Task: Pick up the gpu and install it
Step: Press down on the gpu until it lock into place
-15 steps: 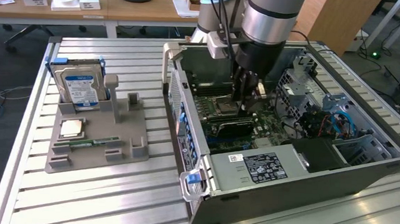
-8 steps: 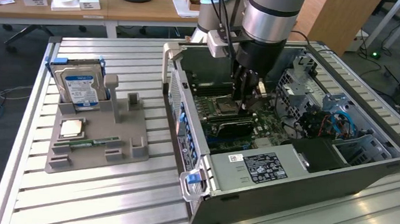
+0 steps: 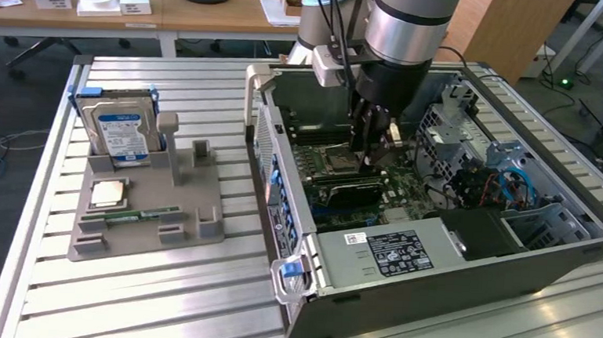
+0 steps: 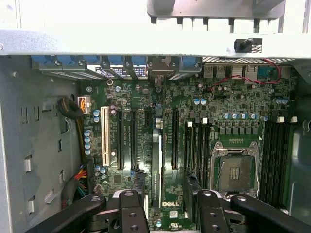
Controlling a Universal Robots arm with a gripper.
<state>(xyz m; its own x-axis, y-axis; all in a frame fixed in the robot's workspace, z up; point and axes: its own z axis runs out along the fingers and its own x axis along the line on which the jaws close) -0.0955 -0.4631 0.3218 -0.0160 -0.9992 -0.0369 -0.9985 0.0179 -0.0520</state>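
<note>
Office desks at the back. Slatted metal tabletop (image 3: 168, 302) carries the open PC case (image 3: 547, 263) on the exterior view's right and a grey parts holder (image 3: 146, 222) with the hard drive (image 3: 124, 131) on the exterior view's left. Arm reaches down into the case over the motherboard (image 4: 233, 111). gpu (image 4: 156, 165) stands edge-on in a long slot mid-board, between the CPU socket (image 4: 235, 167) and the white slot (image 4: 105, 136). Gripper (image 4: 166, 194) straddles it, jaws open, neither side clearly touching the card.

Judgement: card looks placed, full seating can't be confirmed. Doing this well means jaws centred over the card edge, any push straight down along the slot with no tilt, and the bracket end lined up with the blue latches (image 4: 116, 60). Risk is one end sitting proud.
</note>
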